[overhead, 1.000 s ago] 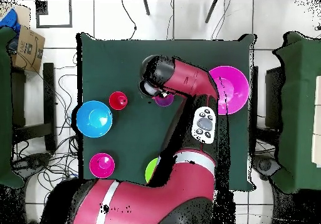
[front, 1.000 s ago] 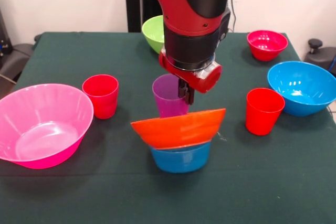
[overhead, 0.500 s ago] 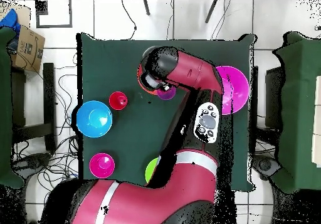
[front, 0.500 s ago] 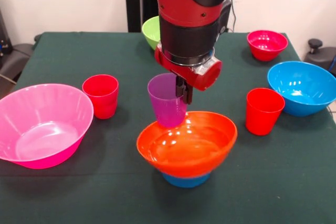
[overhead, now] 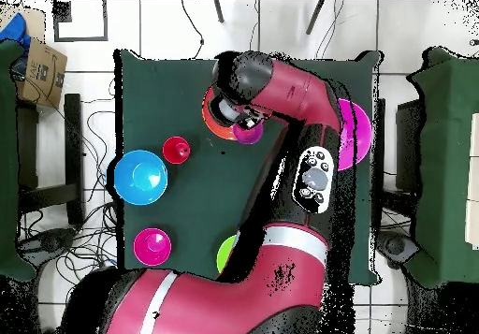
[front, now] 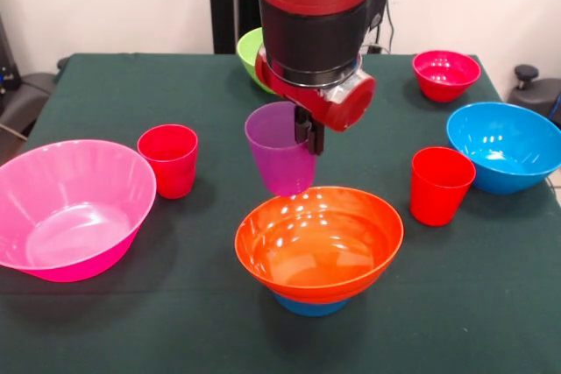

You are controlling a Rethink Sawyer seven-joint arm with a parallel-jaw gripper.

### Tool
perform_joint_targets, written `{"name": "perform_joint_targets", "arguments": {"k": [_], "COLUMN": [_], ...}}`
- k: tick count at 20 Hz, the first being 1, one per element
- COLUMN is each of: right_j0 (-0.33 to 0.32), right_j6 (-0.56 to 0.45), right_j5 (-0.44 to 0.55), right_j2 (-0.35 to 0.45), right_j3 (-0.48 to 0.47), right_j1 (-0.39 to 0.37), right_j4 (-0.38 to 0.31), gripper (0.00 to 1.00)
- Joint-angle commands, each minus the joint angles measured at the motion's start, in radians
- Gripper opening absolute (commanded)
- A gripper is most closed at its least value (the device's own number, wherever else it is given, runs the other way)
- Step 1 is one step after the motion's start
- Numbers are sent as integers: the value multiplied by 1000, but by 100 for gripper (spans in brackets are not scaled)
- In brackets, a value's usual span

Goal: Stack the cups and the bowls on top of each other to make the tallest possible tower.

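My gripper is shut on the right rim of the translucent purple cup and holds it in the air, upright, just above the far rim of the orange bowl. The orange bowl sits upright on a small blue bowl, of which only the bottom shows; this pile is the tower. In the overhead view the arm hides part of the purple cup and most of the orange bowl. Two red cups stand on the table to the left and right.
A large pink bowl sits at the front left, a large blue bowl at the right. A small red-magenta bowl is at the back right. A lime green bowl is partly behind the arm.
The orange bowl, tilted on edge one second ago, now sits level on the small blue bowl. My gripper has lifted the purple cup slightly and brought it nearer the bowl.
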Motion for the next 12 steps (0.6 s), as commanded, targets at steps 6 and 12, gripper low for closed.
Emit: {"name": "perform_joint_targets", "arguments": {"k": [6, 12], "right_j0": [23, 25], "right_j6": [217, 239], "right_j5": [91, 94], "right_j2": [47, 46], "right_j3": [-60, -88], "right_j1": [-2, 15], "right_j4": [33, 55], "gripper": [0, 0]}}
